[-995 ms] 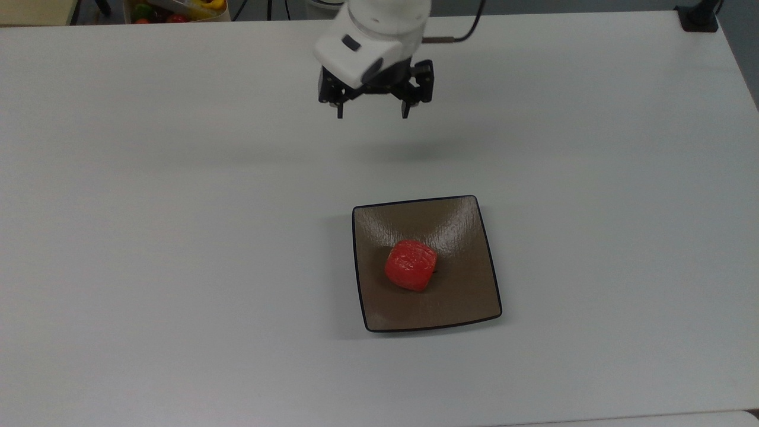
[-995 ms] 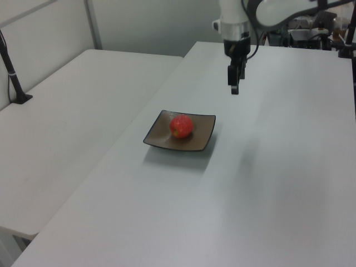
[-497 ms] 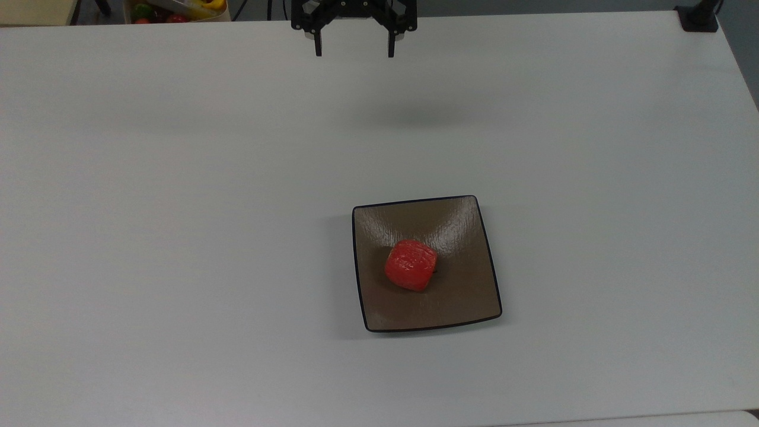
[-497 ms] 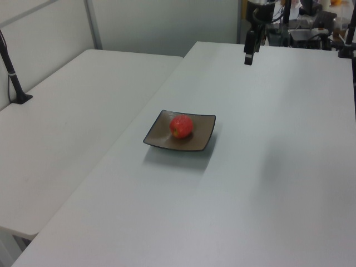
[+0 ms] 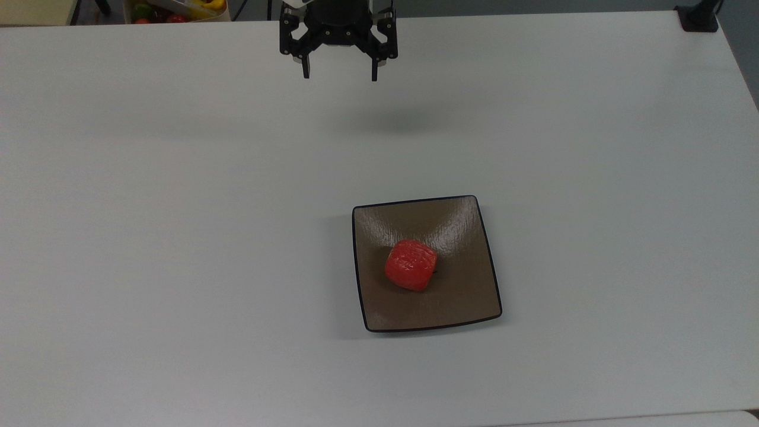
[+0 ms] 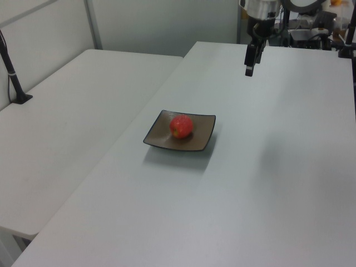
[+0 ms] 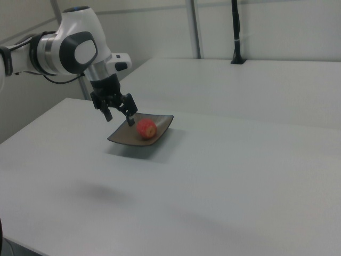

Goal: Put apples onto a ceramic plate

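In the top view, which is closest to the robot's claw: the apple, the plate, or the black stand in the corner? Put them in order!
Measured from the gripper:
1. Plate, below it; its top edge comes nearest.
2. Apple, on the plate's middle.
3. Black stand, top view's far right corner.

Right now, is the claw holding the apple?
No: in the top view the claw hangs open and empty over the bare table, far from the apple resting on the plate.

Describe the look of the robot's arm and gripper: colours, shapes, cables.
The arm has glossy white rounded shells with grey round joint caps and dark bands at the joints. A thin dark cable runs beside it. The gripper is black and angular, with two slim black fingers on linkage bars.
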Robot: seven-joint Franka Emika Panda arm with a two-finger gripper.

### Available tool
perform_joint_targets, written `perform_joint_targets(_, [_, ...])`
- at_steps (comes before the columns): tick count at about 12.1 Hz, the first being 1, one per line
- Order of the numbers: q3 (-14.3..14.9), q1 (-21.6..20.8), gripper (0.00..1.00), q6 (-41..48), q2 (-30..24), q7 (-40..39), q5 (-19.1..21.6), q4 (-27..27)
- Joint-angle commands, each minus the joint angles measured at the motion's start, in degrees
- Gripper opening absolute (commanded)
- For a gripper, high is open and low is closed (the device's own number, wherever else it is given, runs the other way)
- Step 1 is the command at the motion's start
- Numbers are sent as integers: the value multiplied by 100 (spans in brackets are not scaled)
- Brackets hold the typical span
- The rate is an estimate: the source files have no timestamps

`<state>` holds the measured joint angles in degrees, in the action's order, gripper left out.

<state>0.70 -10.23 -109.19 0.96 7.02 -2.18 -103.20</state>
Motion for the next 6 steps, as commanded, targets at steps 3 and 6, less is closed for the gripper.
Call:
perform_joint_targets(3, [80,-14,100,389,-193,-236,104,-210])
perform_joint_targets(6, [80,30,100,372,-193,-236,86,-210])
